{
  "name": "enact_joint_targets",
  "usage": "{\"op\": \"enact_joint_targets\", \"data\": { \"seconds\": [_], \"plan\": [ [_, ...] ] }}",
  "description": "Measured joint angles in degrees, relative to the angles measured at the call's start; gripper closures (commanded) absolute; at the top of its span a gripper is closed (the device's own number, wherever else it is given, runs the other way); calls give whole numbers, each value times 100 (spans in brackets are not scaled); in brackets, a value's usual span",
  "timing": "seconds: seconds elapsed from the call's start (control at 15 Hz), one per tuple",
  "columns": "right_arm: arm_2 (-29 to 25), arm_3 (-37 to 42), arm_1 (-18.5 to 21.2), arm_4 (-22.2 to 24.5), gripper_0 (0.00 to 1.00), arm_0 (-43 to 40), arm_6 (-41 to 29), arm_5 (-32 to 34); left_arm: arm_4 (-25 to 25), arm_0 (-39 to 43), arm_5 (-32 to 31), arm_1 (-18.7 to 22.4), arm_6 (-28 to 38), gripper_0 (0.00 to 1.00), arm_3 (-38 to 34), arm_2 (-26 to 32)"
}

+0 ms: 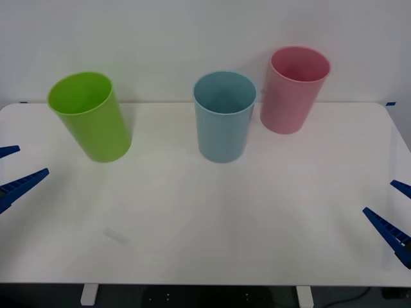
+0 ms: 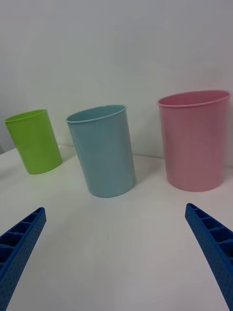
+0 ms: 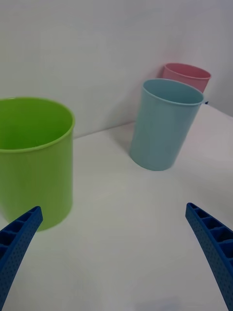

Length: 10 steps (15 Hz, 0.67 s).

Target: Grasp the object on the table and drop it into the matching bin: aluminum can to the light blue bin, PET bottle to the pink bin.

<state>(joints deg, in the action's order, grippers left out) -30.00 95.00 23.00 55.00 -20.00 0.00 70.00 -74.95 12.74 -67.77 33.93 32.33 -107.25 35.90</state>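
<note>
Three tubs stand upright on the white table (image 1: pixel 257 218): lime green tub (image 1: pixel 91 117), light blue bin (image 1: pixel 223 117), pink bin (image 1: pixel 294 90). What's inside them can't be made out. Left gripper (image 1: pixel 11 172) and right gripper (image 1: pixel 393 212) hover at the table's sides, fingers spread, holding nothing.

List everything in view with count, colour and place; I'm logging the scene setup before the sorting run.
lime green bin: one, green, far left of the table.
light blue bin: one, light blue, middle, at the back.
pink bin: one, pink, right of the blue one, nearest the wall.
table: one, white, under all three bins.
left hand: one, blue fingers, open, at the table's left edge.
right hand: one, blue fingers, open, at the table's right edge.
</note>
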Motion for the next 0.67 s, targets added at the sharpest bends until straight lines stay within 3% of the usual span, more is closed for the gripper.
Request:
{"op": "enact_joint_targets", "data": {
  "seconds": [0.67],
  "plan": [
    [0, 0, 0, 0, 0, 0, 0, 0, 148, 500, 270, -8, -23, 0, 10, 85]
  ]
}}
